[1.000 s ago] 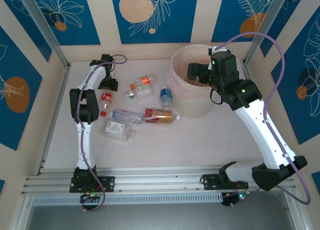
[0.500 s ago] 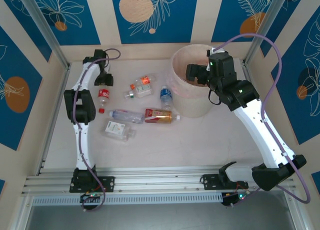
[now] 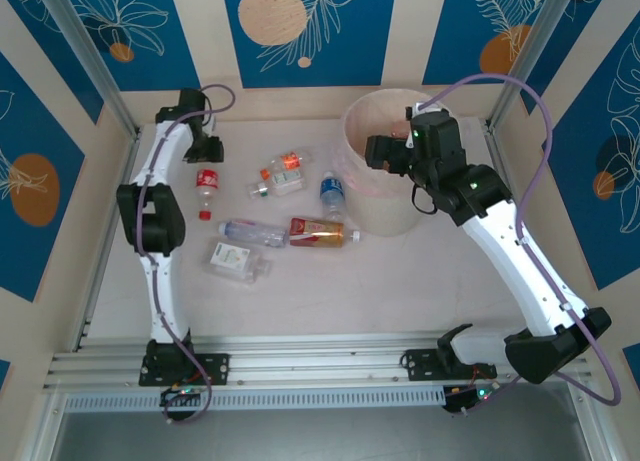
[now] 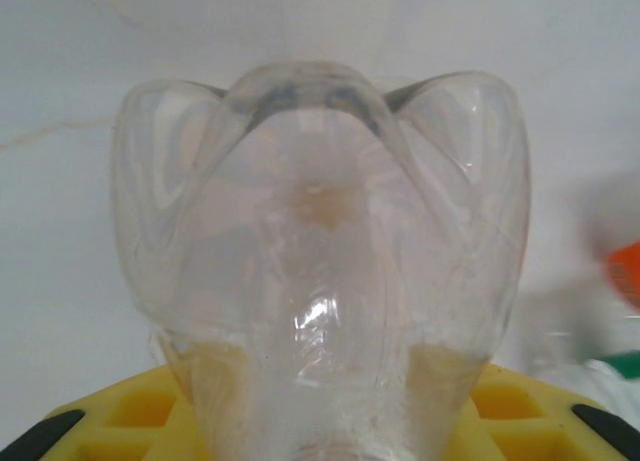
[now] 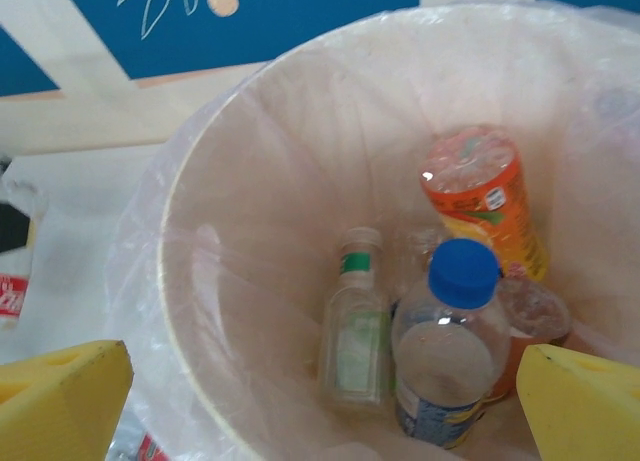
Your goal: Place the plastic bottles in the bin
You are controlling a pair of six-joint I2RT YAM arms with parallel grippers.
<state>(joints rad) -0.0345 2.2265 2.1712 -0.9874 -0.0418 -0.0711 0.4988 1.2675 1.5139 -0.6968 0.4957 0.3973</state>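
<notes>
Left gripper (image 3: 203, 157): at the far left corner of the table (image 3: 400, 281), jaws pressed onto a red-labelled bottle (image 3: 207, 181). In the left wrist view the yellow pads (image 4: 120, 421) sit on either side of the bottle's clear lobed base, so the grip is at the base end. The bottle's long axis runs from the gripper back toward the arm bases, red cap nearest them. The gripped end is off the table.

Key relation: the bin (image 3: 352, 171) lies to this gripper's right, well apart, across the far half of the table. The loose bottles (image 3: 322, 231) lie between the two, lower in the top view.

Right gripper (image 3: 383, 149): hangs over the bin mouth, fingers spread wide, nothing between them. Below it in the bin are an orange-labelled bottle (image 5: 485, 196) and a blue-capped bottle (image 5: 450, 351).

Judgement: the carry goes rightward and up over the rim. The right arm occupies the mouth, so contact there is the risk.
</notes>
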